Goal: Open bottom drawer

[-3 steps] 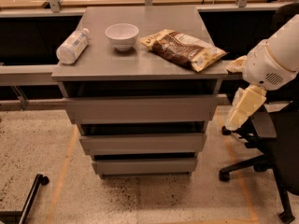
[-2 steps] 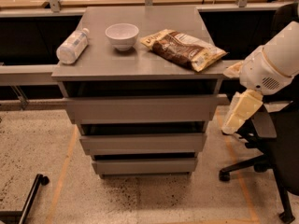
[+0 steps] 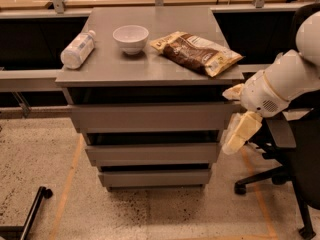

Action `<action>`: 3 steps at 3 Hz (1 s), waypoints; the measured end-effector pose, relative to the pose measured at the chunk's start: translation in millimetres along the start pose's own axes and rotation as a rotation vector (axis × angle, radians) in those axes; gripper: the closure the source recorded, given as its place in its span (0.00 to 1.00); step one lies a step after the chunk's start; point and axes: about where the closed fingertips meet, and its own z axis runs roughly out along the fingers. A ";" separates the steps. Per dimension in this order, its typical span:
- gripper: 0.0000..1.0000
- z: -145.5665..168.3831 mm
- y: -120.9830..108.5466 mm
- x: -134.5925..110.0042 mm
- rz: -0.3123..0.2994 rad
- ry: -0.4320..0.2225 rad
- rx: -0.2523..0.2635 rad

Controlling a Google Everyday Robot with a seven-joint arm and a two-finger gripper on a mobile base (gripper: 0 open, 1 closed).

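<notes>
Floor, far left: a black metal bar with a small wheel (image 3: 42,193) lies on the pale speckled floor (image 3: 35,154), left of an orange tape line (image 3: 67,191).
Bench: a grey flat-topped bench (image 3: 165,70) with three plain drawer fronts stacked below its top.
Bench top, left: a clear plastic bottle with a white cap (image 3: 77,49) lies on its side near the left edge.
Bench top, middle: a small round white bowl (image 3: 131,38) stands upright, just right of the bottle and apart from it.
Bench top, right: a crumpled brown and cream snack bag (image 3: 196,53) lies flat, with one corner reaching the right edge.
Upper fronts: the tall grey top drawer front (image 3: 152,118) and the mid-sized grey drawer front (image 3: 152,153) each have a dark gap above.
Bottom drawer: the plain matte grey bottom drawer (image 3: 155,178) is the lowest front, close to the floor. Nothing of its inside shows.
End effector: the cream-coloured end effector (image 3: 239,134) hangs from a white arm (image 3: 282,81), just beside the bench's right side. It is level with the gap between the two upper fronts, tip pointing down and left, above and right of the bottom drawer. I cannot tell how far open it is, and no object shows in its hold.
Far right: a black office chair (image 3: 300,154) stands behind the arm.
</notes>
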 end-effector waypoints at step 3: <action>0.00 76.7 -2.3 28.2 0.025 -0.098 -0.051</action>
